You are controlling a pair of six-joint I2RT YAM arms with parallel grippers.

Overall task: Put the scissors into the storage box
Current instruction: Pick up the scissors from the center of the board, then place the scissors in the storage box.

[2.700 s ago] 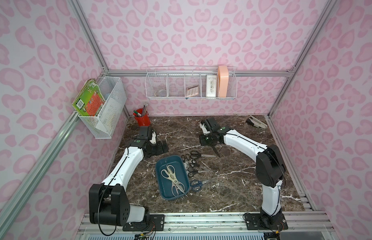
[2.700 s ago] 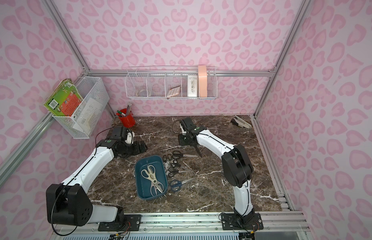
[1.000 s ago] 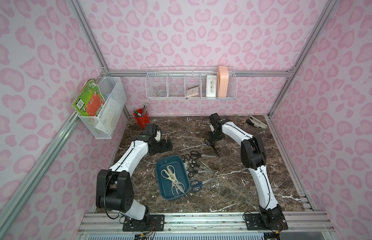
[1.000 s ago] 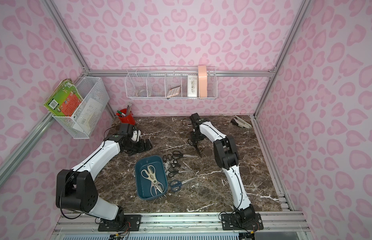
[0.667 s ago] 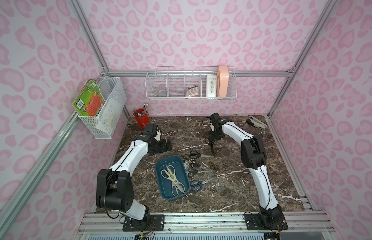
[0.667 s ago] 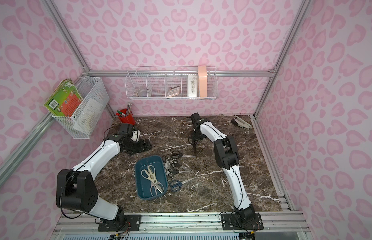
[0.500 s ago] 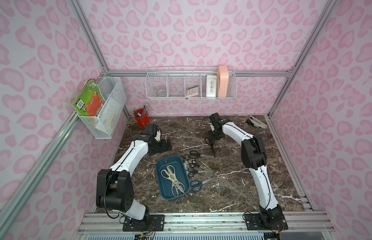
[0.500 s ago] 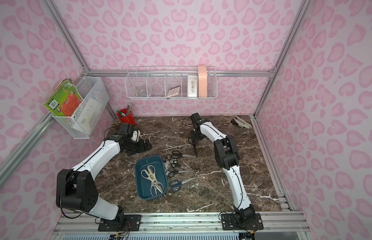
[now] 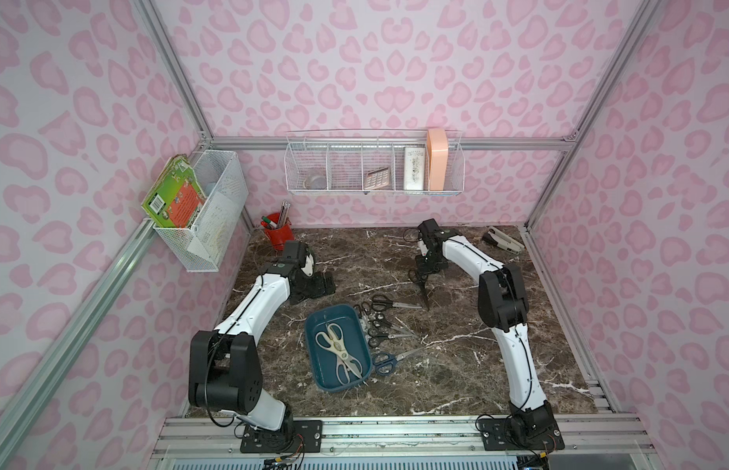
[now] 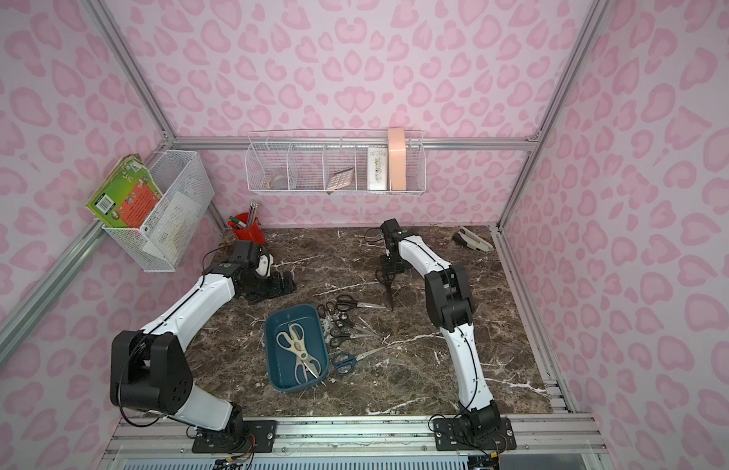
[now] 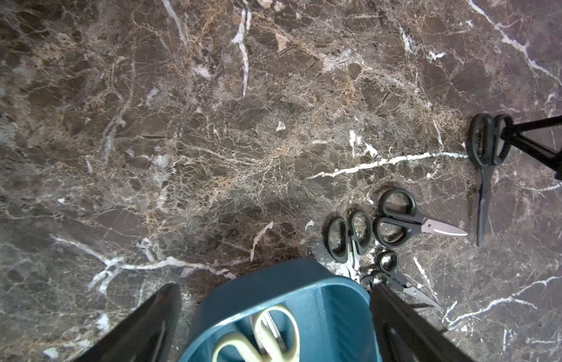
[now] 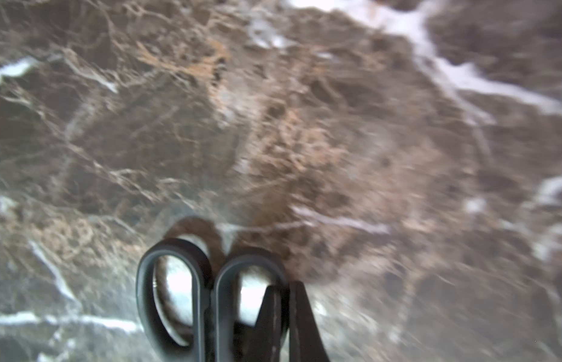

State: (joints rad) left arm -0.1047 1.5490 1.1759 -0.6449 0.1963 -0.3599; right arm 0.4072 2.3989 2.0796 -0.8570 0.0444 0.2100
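- Scissors with black handles [image 12: 206, 297] are pinched by one handle loop in the right gripper [image 12: 284, 301], its jaws closed on it, over the far middle of the table [image 9: 456, 366].
- Their long axis runs far to near, with the handles far and the blade tip pointing near.
- Left gripper [image 11: 273, 285] hangs open, far-left of the box [image 9: 318, 325].
- Cream shears [image 9: 340, 354] lie lengthwise in the box; other black pairs [image 9: 381, 303] and a blue pair [image 9: 385, 361] lie just right of it.
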